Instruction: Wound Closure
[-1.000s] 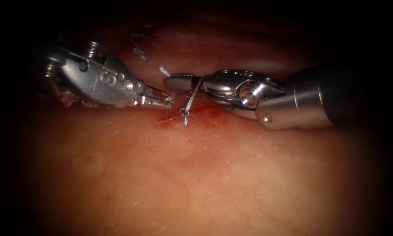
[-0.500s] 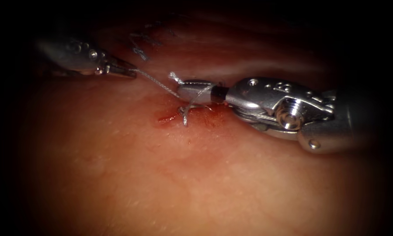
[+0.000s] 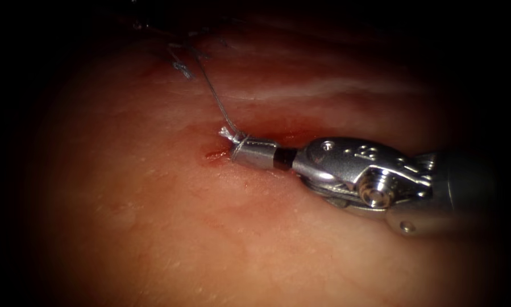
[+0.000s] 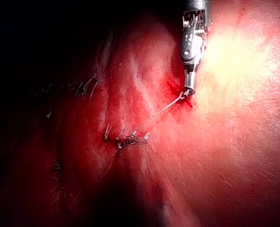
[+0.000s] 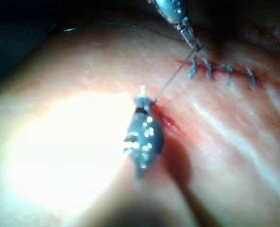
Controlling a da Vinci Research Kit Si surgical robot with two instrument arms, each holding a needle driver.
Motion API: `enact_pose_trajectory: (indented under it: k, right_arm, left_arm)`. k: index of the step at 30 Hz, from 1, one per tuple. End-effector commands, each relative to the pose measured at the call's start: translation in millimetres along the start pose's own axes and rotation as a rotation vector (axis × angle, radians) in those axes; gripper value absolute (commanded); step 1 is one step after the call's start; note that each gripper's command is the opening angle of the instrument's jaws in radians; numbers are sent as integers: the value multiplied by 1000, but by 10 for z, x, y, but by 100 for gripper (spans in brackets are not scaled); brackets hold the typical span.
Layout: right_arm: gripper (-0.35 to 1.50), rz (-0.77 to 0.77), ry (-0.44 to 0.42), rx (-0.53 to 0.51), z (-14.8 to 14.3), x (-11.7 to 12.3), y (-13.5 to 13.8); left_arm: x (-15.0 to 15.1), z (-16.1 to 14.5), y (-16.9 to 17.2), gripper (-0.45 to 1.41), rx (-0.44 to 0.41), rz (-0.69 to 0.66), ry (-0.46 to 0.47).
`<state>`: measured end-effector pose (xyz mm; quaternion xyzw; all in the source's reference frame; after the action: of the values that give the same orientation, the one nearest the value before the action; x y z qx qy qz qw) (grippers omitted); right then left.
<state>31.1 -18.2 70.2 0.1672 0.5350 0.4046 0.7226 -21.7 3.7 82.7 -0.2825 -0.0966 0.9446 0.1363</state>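
Observation:
My right tool [image 3: 236, 146] comes in from the right, its jaws shut on the short end of the thread right at the cut [image 3: 212, 153], where a small loop goes round the jaw tips. From there the thread [image 3: 210, 91] runs taut up and to the left. In the right wrist view my left tool [image 5: 196, 46] is shut on that long strand, well away from my right tool [image 5: 142, 100]. The left wrist view shows my left tool [image 4: 130, 140] and the thread stretched across to my right tool [image 4: 189, 90]. Red fluid [image 3: 278, 136] wets the tissue [image 3: 238, 239] beside the loop.
Several earlier stitches [image 3: 181, 65] with cut thread ends lie along the closed part of the cut, up and left of the loop. They also appear as a row of stitches [image 5: 220, 71] in the right wrist view.
My left tool drew the thread up and to the left, leaving the endoscope view. My right tool pulled down and right. The loose loop has drawn smaller but still goes round my right tool's jaw tips.

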Motion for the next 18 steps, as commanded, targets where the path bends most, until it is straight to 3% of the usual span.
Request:
enact_pose_trajectory:
  k: [1, 18]
  right_arm:
    - [-35, 1, -7, 1, 4, -7, -5]
    - [-35, -7, -27, 63, -16, -13, -27]
  left_arm:
    - [-2, 11, -2, -45, 1, -8, 0]
    - [-33, 34, -51, -45, 2, -57, -14]
